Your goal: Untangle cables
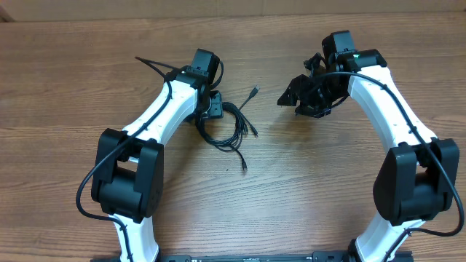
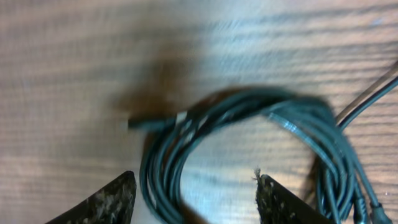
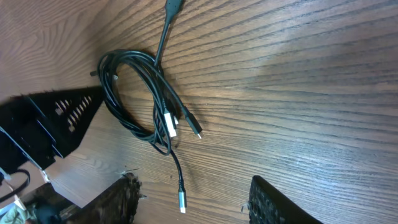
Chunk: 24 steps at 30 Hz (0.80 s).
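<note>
Cables (image 1: 237,127), seen overhead, lie in one tangled coil on the table (image 1: 328,189), with nothing separated yet. Left wrist: left gripper (image 2: 194,180) stands parted astride some coil strands, not pinching. Right wrist: right gripper (image 3: 193,183) gapes empty near the coil. All untangling remains.

Shows a wood-grain tabletop (image 1: 291,211) filling every view: mid-brown boards, darker grain running side to side, soft even light, faint shadows.

Thin black cables (image 3: 160,87) lie coiled in loose loops on the desk (image 3: 311,93), left of centre. Silver-tipped plug ends trail near and far.
</note>
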### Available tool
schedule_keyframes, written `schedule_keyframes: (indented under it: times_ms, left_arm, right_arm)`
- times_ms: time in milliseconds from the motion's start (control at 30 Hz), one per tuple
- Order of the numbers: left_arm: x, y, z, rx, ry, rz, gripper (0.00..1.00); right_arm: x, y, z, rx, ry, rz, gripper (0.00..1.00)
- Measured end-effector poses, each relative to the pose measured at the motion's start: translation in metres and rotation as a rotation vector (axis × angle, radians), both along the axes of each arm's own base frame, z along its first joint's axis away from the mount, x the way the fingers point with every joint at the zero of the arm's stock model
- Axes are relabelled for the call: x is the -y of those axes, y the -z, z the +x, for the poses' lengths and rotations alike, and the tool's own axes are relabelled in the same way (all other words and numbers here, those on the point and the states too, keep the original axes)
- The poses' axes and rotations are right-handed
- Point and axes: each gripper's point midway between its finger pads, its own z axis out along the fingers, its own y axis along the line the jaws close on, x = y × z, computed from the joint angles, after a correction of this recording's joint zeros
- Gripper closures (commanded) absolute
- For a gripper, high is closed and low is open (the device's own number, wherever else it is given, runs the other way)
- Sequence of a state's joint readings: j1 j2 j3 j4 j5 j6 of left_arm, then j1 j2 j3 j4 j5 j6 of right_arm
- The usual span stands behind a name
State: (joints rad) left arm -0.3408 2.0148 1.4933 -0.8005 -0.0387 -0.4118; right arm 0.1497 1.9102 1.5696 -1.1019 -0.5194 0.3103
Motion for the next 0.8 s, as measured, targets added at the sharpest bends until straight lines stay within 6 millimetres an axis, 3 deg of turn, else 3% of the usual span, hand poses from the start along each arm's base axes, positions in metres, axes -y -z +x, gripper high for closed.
schedule_keyframes:
  times_ms: [133,267,500,667,800]
  left_arm:
    - [0.01,0.0,0.015,0.064,0.151,-0.006,0.41]
    - [0.014,0.007,0.017,0.069,0.284,0.012,0.4]
    - [0.016,0.009,0.02,0.084,0.358,0.032,0.35]
    - [0.013,0.029,0.012,0.024,0.367,0.043,0.4]
    - [0.012,0.031,0.011,0.016,0.368,0.046,0.41]
  right_arm:
    - [0.0,0.0,0.0,0.0,0.0,-0.001,0.45]
    - [0.0,0.0,0.0,0.0,0.0,-0.001,0.45]
    - [0.0,0.0,0.0,0.001,-0.001,-0.002,0.45]
    - [0.0,0.0,0.0,-0.002,0.0,-0.002,0.45]
    - [0.0,0.0,-0.001,-0.002,0.0,-0.003,0.45]
